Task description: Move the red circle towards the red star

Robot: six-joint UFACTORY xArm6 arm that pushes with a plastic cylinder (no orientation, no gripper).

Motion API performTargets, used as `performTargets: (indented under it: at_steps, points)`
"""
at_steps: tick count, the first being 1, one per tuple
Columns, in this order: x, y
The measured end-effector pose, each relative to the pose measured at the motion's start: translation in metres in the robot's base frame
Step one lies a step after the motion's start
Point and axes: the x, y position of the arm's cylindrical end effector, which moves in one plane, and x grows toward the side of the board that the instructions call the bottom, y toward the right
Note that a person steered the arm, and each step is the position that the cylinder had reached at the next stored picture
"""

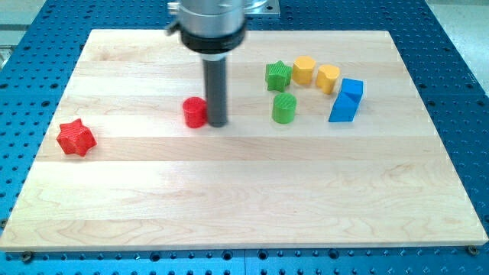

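Note:
The red circle (pixel 195 112) is a short red cylinder near the board's middle, a little toward the view's top. The red star (pixel 76 137) lies far off at the view's left, near the board's left edge. My tip (pixel 217 122) stands right beside the red circle, on its right side, touching or almost touching it. The rod rises straight up to the arm's grey housing at the view's top.
At the view's upper right stand a green star (pixel 278 75), a green cylinder (pixel 283 108), a yellow hexagon (pixel 304 70), a yellow heart-like block (pixel 328 78) and two blue blocks (pixel 346 100). The wooden board (pixel 244 198) lies on a blue perforated table.

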Motion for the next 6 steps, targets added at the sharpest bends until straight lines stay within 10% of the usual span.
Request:
performTargets:
  at_steps: [4,6]
  points:
    - [-0.046,-0.117]
    - [-0.012,-0.07]
